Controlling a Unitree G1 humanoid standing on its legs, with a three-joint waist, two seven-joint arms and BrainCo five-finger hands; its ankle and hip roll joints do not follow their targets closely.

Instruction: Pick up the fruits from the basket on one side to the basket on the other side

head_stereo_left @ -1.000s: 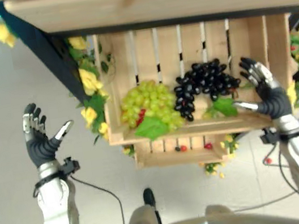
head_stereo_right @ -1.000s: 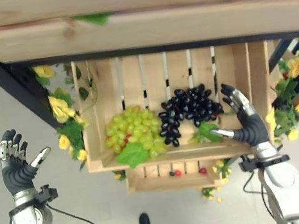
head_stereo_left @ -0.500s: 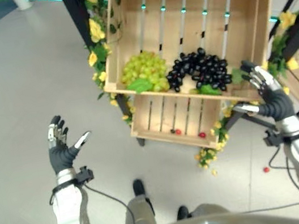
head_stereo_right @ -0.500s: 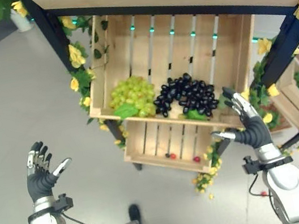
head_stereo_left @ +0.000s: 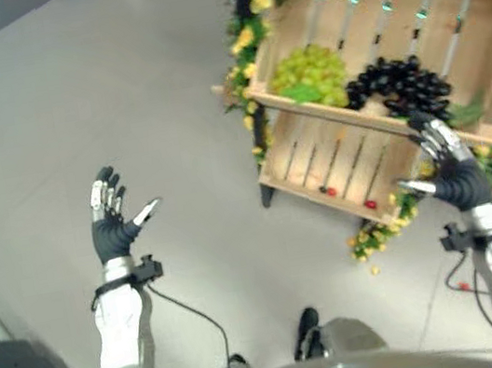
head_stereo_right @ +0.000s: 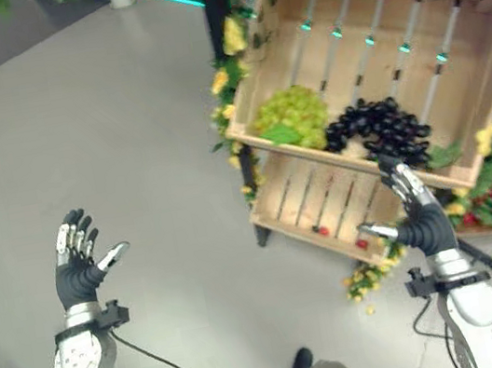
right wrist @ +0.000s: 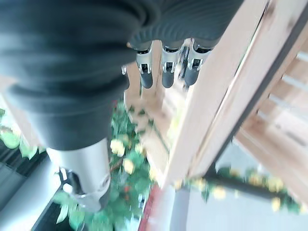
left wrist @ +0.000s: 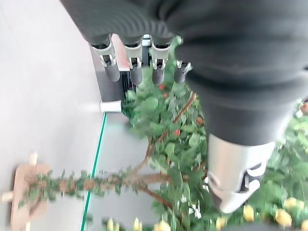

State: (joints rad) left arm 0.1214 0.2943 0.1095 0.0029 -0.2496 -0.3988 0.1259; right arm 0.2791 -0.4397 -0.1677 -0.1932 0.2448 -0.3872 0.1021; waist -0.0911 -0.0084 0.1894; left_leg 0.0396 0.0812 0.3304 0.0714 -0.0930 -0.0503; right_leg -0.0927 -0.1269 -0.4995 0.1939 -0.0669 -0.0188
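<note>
We see the wooden crate (head_stereo_left: 490,119) just beyond our right hand (head_stereo_left: 453,176), whose fingers are spread and hold nothing. The black grapes (head_stereo_left: 400,88) lie in the crate, just past those fingertips, with the green grapes (head_stereo_left: 308,74) beside them. Our left hand (head_stereo_left: 115,227) is spread over bare floor (head_stereo_left: 99,95), well apart from both.

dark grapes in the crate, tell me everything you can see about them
The bunch of dark purple-black grapes is a wide heap of small round glossy berries, lying in the upper tilted pale wooden slatted crate against its low front board. A bunch of light green grapes lies close beside it, and a green leaf sits at its other end. The right robot hand, fingers straight, is in front of the crate just below the bunch, and no contact with the grapes can be seen.
</note>
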